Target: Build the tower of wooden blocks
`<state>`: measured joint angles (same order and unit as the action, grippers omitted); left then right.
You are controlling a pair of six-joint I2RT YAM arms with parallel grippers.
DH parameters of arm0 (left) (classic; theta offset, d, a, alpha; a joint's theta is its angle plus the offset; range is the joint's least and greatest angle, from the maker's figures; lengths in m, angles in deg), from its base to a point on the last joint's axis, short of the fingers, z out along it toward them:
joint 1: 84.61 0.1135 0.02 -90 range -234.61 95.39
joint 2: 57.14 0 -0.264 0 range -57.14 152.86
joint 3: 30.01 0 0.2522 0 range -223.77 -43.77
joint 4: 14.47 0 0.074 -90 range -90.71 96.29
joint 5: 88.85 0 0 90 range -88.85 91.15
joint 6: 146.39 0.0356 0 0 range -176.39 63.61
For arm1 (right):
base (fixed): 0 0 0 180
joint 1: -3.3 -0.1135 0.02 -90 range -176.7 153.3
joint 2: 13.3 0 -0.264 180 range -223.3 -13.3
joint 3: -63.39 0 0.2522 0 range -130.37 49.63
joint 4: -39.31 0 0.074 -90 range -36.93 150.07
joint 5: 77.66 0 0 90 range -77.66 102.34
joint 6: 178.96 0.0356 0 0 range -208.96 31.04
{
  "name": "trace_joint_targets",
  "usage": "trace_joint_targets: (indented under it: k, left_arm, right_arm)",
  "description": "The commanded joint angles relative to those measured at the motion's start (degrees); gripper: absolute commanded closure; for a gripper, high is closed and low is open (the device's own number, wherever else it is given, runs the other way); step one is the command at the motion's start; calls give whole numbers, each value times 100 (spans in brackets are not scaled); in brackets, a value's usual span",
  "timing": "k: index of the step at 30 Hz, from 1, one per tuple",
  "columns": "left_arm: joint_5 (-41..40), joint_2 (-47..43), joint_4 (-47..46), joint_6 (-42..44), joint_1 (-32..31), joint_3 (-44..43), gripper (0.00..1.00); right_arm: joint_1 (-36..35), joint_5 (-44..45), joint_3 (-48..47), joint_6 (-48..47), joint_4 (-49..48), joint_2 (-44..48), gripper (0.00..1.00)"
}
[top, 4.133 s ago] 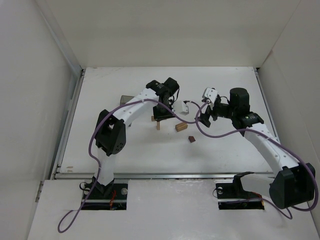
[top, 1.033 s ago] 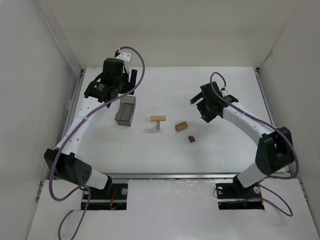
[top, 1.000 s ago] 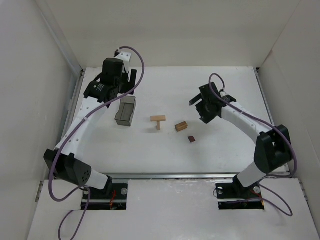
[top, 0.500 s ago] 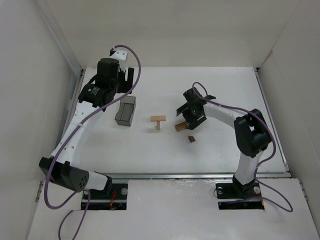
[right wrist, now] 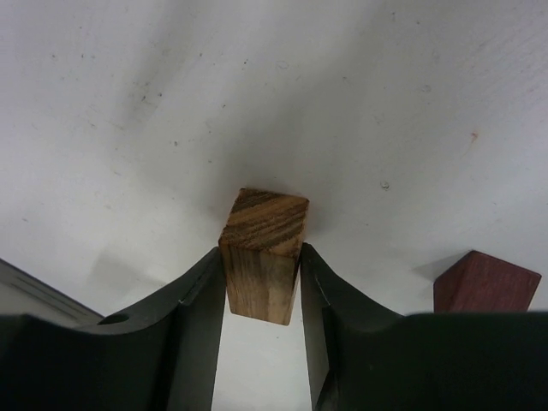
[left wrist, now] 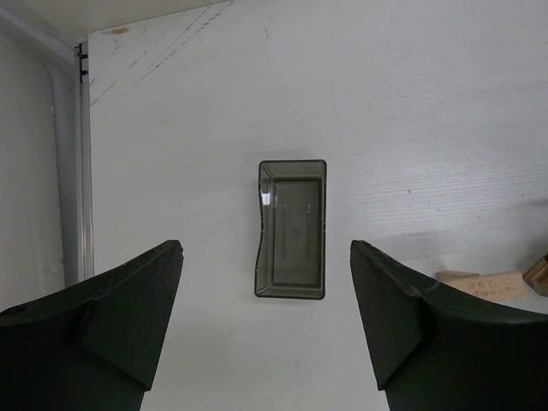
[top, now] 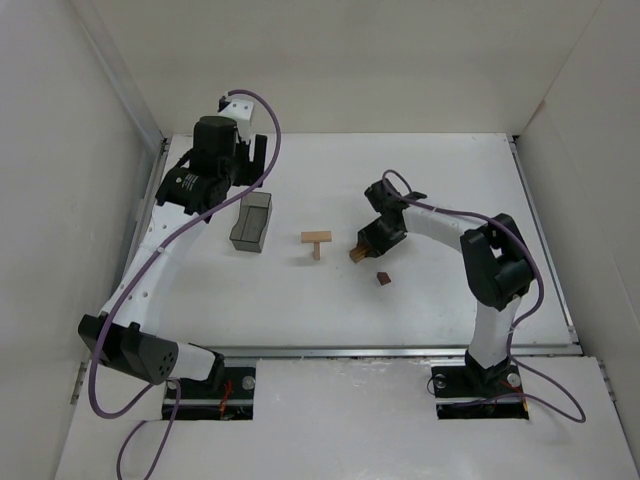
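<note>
My right gripper [right wrist: 261, 265] [top: 366, 243] is shut on a tan wooden block [right wrist: 263, 254] [top: 358, 254] lying on the table, both fingers pressed flat on its sides. The dark reddish-brown block [right wrist: 485, 282] [top: 382, 278] lies just beside it to the right. A T-shaped stand of a flat tan bar on an upright [top: 316, 243] is left of them; its bar end [left wrist: 481, 283] shows in the left wrist view. My left gripper [left wrist: 265, 325] [top: 232, 160] hovers open, high at the back left, with nothing between its fingers.
A dark translucent grey box [top: 251, 222] [left wrist: 291, 228] lies below the left gripper, left of the T stand. A metal rail [top: 136, 240] runs along the table's left edge, and white walls enclose the table.
The right arm swung left and down from the back right onto the tan block, and its jaws closed on it. The left gripper rose and moved to the back left, opening wider.
</note>
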<state>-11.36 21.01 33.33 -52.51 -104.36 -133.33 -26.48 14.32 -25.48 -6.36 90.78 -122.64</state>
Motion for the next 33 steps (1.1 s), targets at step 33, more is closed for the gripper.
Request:
trace_joint_targets:
  k: [33]
  left_arm:
    - [7719,-19,2957,7194,-160,-1397,31]
  right_arm:
    - [-72,-6491,1113,-9332,-6910,3340,100]
